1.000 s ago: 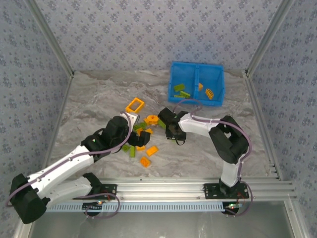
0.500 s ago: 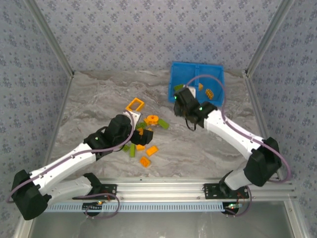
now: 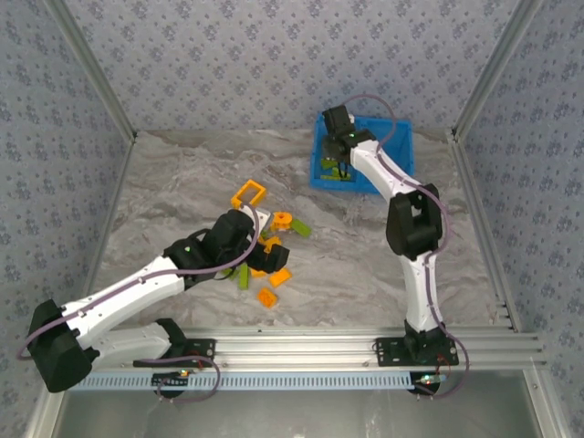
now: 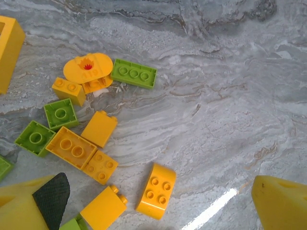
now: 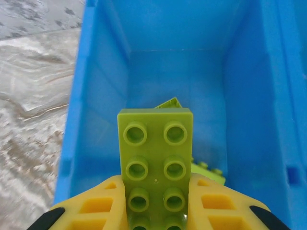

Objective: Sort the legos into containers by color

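Note:
My right gripper (image 5: 156,194) is shut on a lime green two-by-four lego (image 5: 156,143) and holds it over the left compartment of the blue bin (image 5: 98,72). Three green legos (image 5: 208,170) lie on that compartment's floor. From above, the right gripper (image 3: 336,144) hangs at the bin's (image 3: 392,121) left half. My left gripper (image 3: 269,254) hovers open over the pile. Below it lie a curved orange lego (image 4: 154,189), more orange ones (image 4: 98,128), green ones (image 4: 134,73) and the round orange piece (image 4: 88,67). The open orange frame (image 3: 248,193) lies just beyond the pile.
Patterned walls close in the marble table (image 3: 164,182) on three sides, and a metal rail (image 3: 301,339) runs along the near edge. Two loose orange legos (image 3: 274,286) lie near the pile's front. The right arm stretches across the bin's front right corner.
My right arm has swung from the pile up to the bin, carrying the green lego. My left gripper has moved a little further over the pile, still open.

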You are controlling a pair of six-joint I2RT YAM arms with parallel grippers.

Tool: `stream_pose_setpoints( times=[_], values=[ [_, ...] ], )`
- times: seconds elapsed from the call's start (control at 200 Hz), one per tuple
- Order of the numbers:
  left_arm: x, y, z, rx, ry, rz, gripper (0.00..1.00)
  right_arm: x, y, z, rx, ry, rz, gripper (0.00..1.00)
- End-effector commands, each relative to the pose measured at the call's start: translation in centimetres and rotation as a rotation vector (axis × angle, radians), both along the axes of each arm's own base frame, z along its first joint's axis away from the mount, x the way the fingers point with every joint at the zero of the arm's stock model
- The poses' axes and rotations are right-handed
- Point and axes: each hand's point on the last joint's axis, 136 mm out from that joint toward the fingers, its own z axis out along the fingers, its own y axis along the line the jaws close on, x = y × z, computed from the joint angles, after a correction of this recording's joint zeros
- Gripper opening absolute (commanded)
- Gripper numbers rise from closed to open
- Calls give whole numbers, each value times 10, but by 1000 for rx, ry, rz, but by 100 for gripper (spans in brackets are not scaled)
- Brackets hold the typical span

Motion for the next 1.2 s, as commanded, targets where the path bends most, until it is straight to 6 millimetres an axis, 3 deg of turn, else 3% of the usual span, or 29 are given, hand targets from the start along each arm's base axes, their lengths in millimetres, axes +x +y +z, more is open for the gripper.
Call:
stream_pose_setpoints(
  times=[0.0,0.155,0.215,0.32,0.395,0.45,0.525,0.595,0.645,0.8,0.949,1.054,1.194],
  values=[
    [-1,2,19,-22,-23,11,99,18,-12,-11,4,41,-1,31],
    [3,3,28,-3,-36,20,99,45,-7,-16,16,30,38,46],
    [5,3,31,-5,-31,37,99,51,-4,-4,20,4,45,51],
    [8,0,33,-35,-13,66,99,53,-3,16,42,-26,53,51],
    [13,-2,33,-63,2,112,99,47,-3,40,59,-46,60,51],
    [23,6,30,-74,21,236,99,38,-1,59,74,-58,72,51],
    [38,21,25,-107,56,452,99,19,1,86,85,-82,90,51],
    [47,23,17,-155,116,602,97,-6,4,110,94,-123,112,51],
    [52,13,12,-181,156,636,95,-26,8,124,107,-166,135,54],
    [65,-22,-11,-157,297,761,93,-93,9,160,71,-264,178,79],
    [79,-65,-35,-162,413,846,99,-158,-14,178,63,-289,163,100],
    [86,-86,-62,-179,493,923,98,-202,-33,184,104,-299,147,100],
    [99,-92,-85,-111,489,994,96,-250,-57,184,154,-331,118,100]
  ],
)
